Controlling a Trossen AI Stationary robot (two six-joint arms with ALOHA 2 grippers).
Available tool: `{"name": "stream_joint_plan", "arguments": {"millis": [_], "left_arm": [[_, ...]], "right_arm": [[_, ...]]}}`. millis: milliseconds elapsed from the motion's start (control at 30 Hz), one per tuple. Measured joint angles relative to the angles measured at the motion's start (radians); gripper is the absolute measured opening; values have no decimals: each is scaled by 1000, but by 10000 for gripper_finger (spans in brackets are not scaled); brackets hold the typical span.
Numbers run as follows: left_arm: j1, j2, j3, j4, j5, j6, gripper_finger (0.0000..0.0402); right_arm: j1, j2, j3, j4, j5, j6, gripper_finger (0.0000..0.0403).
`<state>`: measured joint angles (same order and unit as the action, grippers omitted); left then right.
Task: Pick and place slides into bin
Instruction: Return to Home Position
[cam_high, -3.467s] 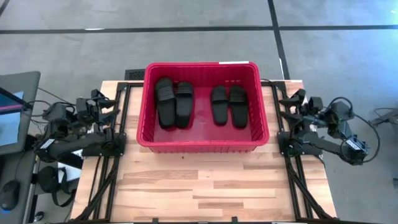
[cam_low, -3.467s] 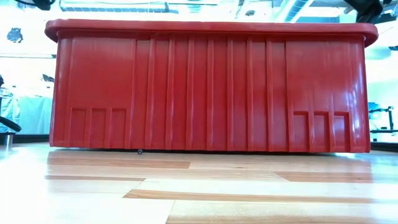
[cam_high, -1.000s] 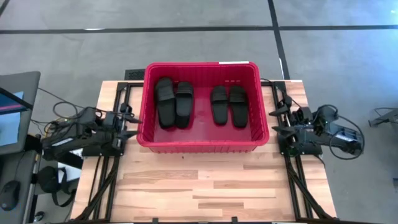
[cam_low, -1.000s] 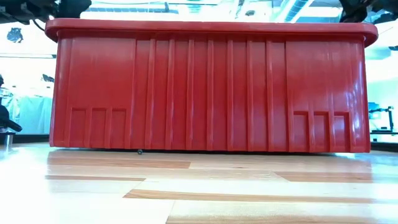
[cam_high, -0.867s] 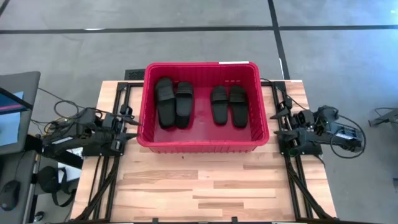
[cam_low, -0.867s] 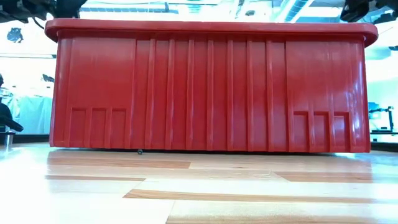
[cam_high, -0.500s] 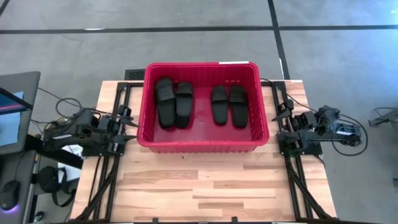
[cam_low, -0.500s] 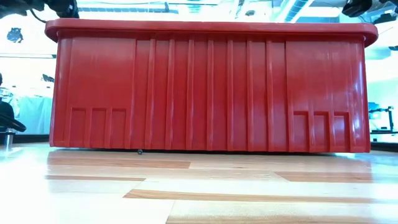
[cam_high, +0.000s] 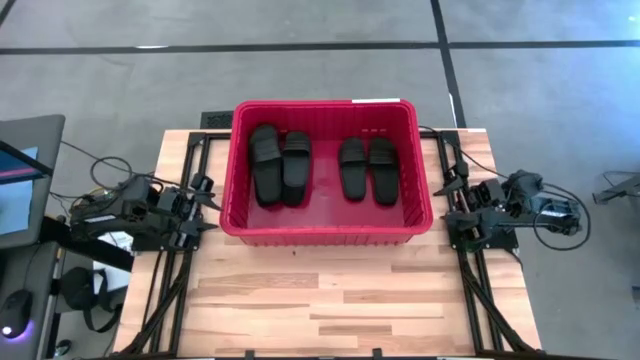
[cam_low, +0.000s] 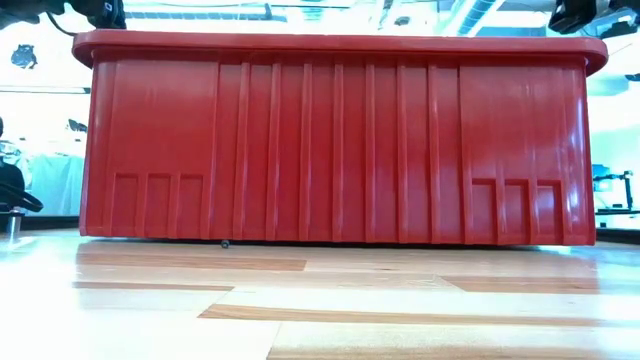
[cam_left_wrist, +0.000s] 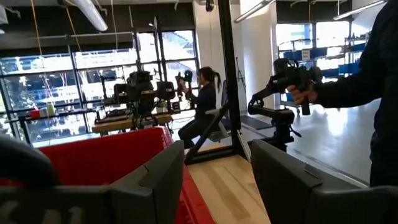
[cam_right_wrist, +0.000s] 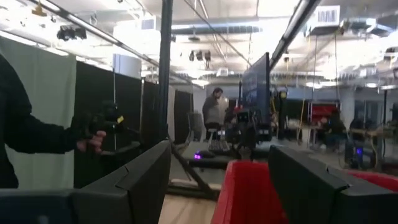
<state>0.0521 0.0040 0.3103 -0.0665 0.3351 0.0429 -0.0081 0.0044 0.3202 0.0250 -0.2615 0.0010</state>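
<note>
Four black slides (cam_high: 282, 166) are seen lying flat in two pairs inside the red bin (cam_high: 325, 233). They are judged light, pliable and not fragile, with a matte surface unlikely to slip. The wide strap or the sole's edge is judged the best place to be gripped. Nothing is held. The left gripper (cam_high: 205, 207) is parked with jaws parted just outside one end wall, the right gripper (cam_high: 446, 201) likewise outside the other. Each pair lies beyond the rim, ahead of the nearer jaws.

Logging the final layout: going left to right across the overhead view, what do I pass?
left gripper → bin, its left wall → longer pair of slides → shorter pair of slides → right gripper
</note>
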Motion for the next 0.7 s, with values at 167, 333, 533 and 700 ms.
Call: {"name": "stream_joint_plan", "arguments": {"millis": [167,333,533,700], "left_arm": [[0,0,0,-28,0,-13,176],[0,0,0,-68,-1,-27,176],[0,0,0,-147,-2,-52,176],[0,0,0,-156,-8,-62,176]], "right_arm": [[0,0,0,-19,0,0,256],[0,0,0,-19,0,0,256],[0,0,0,-19,0,0,256],[0,0,0,-19,0,0,256]]}}
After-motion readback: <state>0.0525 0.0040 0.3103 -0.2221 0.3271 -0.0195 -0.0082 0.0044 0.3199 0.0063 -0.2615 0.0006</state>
